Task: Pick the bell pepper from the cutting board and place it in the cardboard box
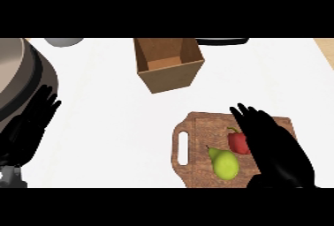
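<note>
- The bell pepper (237, 142) is seen lying on the cutting board (195, 128), red, with a short green stem pointing up-left; its right part is hidden under the right hand (274, 145).
- A green pear (224, 163) lies just beside the pepper on the same board, lower left of it; whether the two touch cannot be told.
- The right hand is held over the right part of the board, fingers extended and apart, nothing clamped. Contact with the pepper cannot be confirmed.
- The left hand (29, 126) is noted at the left edge, open, fingers up, resting.
- The cardboard box (168, 64) stands open-topped beyond the board, well apart from it, toward the upper left.
- Handling, as judged: the pepper is expected to be light, hollow and fairly stiff, with a smooth, waxy skin that may slip; it may roll if nudged.
- Hold, as judged: the body is best taken across its widest part, thumb opposed to fingers; the thin stem is not advised as a hold.
- Risk, as judged: the pear may be disturbed if the fingers are closed too far to the lower left.
</note>
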You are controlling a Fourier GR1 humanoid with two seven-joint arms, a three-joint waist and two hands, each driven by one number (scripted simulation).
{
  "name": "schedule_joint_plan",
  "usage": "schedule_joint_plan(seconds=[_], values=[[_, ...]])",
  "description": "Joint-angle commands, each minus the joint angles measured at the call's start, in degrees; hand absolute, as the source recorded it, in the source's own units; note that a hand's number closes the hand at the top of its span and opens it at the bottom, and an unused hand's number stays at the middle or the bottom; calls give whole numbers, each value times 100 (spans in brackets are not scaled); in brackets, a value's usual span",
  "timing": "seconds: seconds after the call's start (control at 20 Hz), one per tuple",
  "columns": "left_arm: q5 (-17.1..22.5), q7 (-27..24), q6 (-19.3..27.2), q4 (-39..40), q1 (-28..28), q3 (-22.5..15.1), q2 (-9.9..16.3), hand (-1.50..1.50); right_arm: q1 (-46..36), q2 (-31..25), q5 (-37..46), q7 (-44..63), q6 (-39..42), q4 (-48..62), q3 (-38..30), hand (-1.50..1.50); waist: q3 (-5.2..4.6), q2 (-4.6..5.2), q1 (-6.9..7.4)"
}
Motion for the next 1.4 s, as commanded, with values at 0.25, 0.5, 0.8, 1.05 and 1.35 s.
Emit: schedule_joint_plan(seconds=[0.25, 0.5, 0.8, 1.05, 1.35], values=[[-237, -89, -189, 185, -81, 91, -281, 0, -415, 840, 792, 485, 372, 636, 338, -150, -3, 5, 8], [-505, 306, 75, -445, 227, 25, -407, 0, -87, 928, 1044, 321, 435, 609, 345, -150, 0, -6, 15], [-478, 112, -295, 9, 83, 316, -407, 0, -166, 1104, 1305, 297, 673, 837, 99, -150, -1, 0, -2], [-546, 355, -318, -193, -35, 336, -547, 0, 34, 949, 1659, -273, 406, 1173, 1, -150, 0, 0, -8], [-488, 426, -659, -276, 48, 664, -535, 0, 42, 1061, 1703, -555, 694, 1265, -374, -150, 0, -1, -3]])
